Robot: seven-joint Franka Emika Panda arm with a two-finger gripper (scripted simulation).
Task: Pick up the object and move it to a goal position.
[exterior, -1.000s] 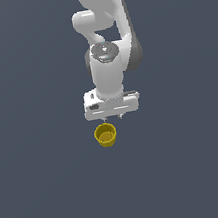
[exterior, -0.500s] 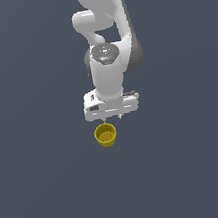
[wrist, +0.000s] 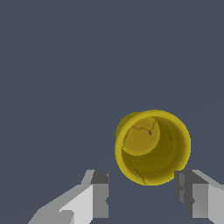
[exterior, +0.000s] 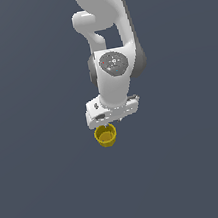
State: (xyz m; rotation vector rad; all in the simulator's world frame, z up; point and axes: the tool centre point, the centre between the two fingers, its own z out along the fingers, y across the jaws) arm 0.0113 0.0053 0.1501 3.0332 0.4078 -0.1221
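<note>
- Since the earlier frames, the arm has come lower: in the exterior view the gap between the white hand and the yellow cup point(exterior: 106, 135) is gone, and the hand's underside now meets the cup's rim in the picture.
- Exterior view: the white arm point(exterior: 116, 71) hangs from above with its wrist pointing down, and the gripper point(exterior: 109, 122) sits behind and a little to the right of the cup.
- Exterior view: the cup stands upright on the plain dark grey desk point(exterior: 49, 192), its open mouth facing up, just in front of the fingers; the fingers themselves are too small here to make out.
- Wrist view: the gripper point(wrist: 144, 197) shows two fingers point(wrist: 100, 192) held apart, with a wide gap between them.
- Wrist view: the cup point(wrist: 152, 147) is seen from above, its thin rim and hollow inside plain to see, with faint dark lines across its inner floor.
- Wrist view: the cup lies just beyond the fingertips, roughly in line with the gap between them and nearer the finger with the grey pad at the frame edge; neither finger touches it.
- Wrist view: the cup looks a little wider than the opening between the fingers.
</note>
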